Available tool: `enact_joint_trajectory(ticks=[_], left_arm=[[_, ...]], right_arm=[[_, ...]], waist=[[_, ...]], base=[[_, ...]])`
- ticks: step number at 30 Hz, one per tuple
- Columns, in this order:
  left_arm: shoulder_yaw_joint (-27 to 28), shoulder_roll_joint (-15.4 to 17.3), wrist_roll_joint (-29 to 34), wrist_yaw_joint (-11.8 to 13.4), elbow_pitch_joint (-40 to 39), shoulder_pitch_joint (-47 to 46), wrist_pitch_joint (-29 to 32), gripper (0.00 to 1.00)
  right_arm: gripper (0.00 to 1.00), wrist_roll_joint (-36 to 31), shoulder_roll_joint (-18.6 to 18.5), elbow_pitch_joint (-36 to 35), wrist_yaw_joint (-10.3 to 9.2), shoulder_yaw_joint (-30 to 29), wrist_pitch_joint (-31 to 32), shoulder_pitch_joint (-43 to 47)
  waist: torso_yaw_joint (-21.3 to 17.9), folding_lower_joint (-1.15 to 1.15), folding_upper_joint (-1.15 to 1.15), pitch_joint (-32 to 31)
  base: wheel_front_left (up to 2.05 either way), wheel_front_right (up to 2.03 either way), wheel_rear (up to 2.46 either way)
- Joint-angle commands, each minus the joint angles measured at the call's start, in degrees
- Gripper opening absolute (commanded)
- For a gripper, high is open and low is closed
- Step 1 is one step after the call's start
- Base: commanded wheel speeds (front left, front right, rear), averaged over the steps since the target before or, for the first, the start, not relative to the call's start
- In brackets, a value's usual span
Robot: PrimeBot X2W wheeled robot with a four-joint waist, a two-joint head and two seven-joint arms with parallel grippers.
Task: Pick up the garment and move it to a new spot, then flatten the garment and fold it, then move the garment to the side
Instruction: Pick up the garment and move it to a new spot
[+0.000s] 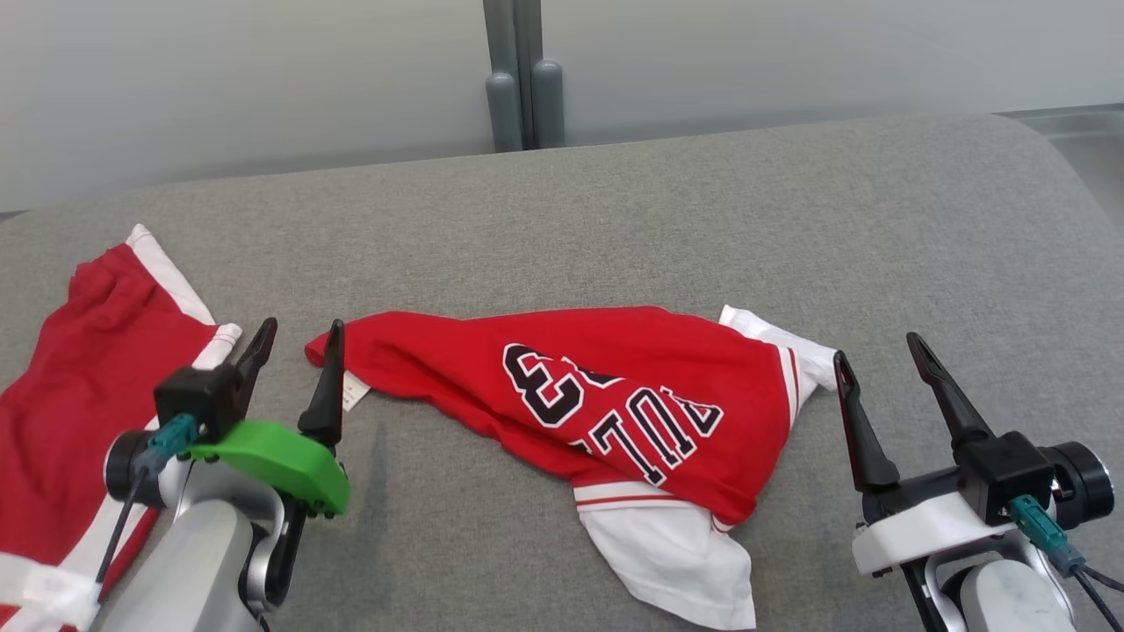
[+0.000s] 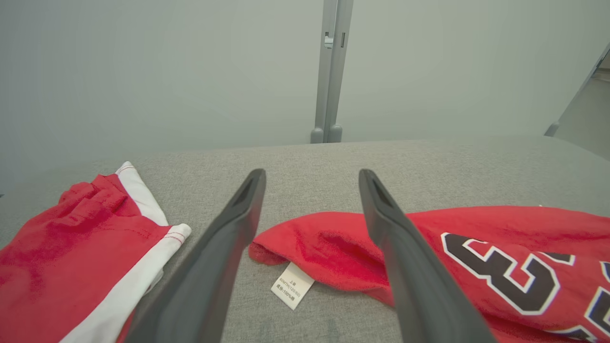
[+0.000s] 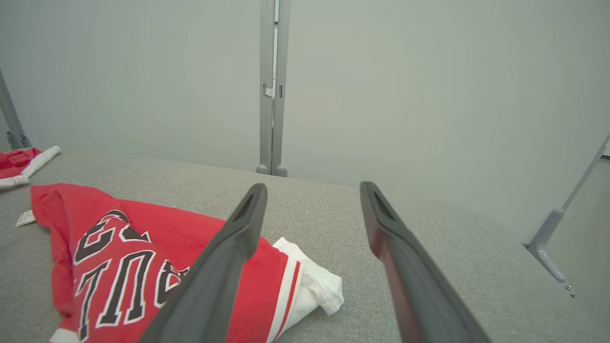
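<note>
Garment point(image 1: 615, 386): red jersey with white trim and black, white-edged lettering, lying bunched at the middle of the grey padded surface point(image 1: 615, 219). A white label point(image 1: 353, 390) shows at its left end and a white panel spills out at its near edge. Left gripper point(image 1: 302, 326): fingers spread wide, empty, at the jersey's left tip; right gripper point(image 1: 878, 347): fingers spread wide, empty, just beside its white right corner. Also present: a second red-and-white garment point(image 1: 88, 377) at the surface's left edge, apart from the jersey, and a grey post point(image 1: 524, 79) behind.
</note>
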Motion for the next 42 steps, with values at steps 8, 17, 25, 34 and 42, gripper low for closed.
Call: enact_joint_trajectory(ticks=[8, 17, 25, 34, 42], left_arm=[[5.24, 2.61, 3.61, 3.6, -16.04, 15.64, -1.55, 1.0], [17.29, -0.44, 11.63, -0.14, -24.8, 30.53, -1.55, 1.0], [23.92, -4.87, 16.77, -6.73, -23.98, 35.13, -1.51, 1.0], [27.41, -6.96, 19.09, -8.67, -24.02, 36.13, -1.51, 1.0], [27.94, -7.57, 19.49, -8.76, -23.98, 36.6, -1.51, 1.0]], right_arm=[[1.0, -1.75, -1.61, -2.57, -0.08, 0.02, -0.19, 2.72], [1.0, -1.9, -2.39, -2.15, -0.08, -1.41, -0.19, 5.3], [1.0, -2.09, -1.8, -0.51, -0.08, -3.94, -0.18, 7.74], [1.0, -1.54, -0.59, 0.33, -0.08, -6.76, -0.18, 9.58], [1.0, -1.67, -0.14, 0.52, -0.08, -6.7, -0.18, 9.37]], waist=[[2.55, 0.0, 0.0, -2.29], [3.56, 0.0, 0.0, -2.84], [3.55, 0.0, 0.0, -3.43], [2.94, 0.0, 0.0, -3.76], [1.97, 0.0, 0.0, -3.63]], base=[[0.0, 0.0, 0.0], [0.0, 0.0, 0.0], [0.0, 0.0, 0.0], [0.0, 0.0, 0.0], [0.0, 0.0, 0.0]])
